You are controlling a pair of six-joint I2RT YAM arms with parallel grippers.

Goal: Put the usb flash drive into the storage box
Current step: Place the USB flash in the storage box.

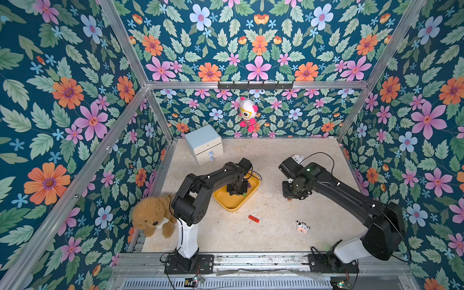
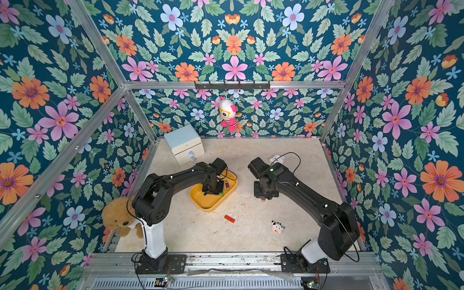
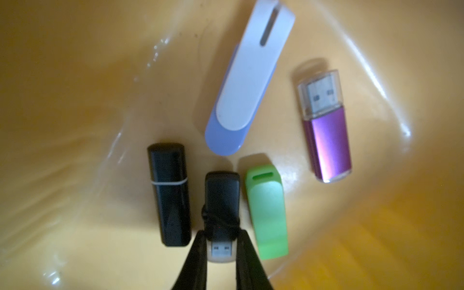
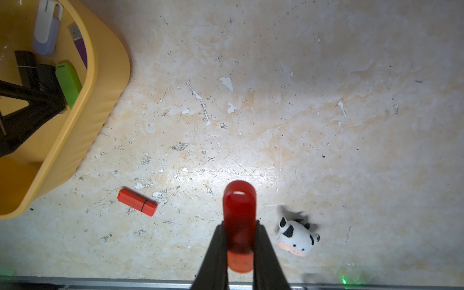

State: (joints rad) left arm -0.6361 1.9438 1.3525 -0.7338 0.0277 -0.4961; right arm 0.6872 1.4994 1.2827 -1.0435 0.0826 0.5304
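Black clear-capped usb flash drive (image 3: 222, 195) pinched by left gripper (image 3: 221, 239) inside shallow yellow plastic storage box (image 1: 223, 198), right gripper (image 4: 239, 227) pinching rounded red plastic drive (image 4: 239, 200).

The storage box (image 3: 75, 105) is shiny, smooth plastic. The worktop (image 4: 326, 75) is scratched and chipped. The teddy (image 1: 150, 216) is fluffy.

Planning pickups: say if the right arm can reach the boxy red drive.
Probably not yet: the boxy red drive lies unobstructed, but the right tool holds a rounded red drive.
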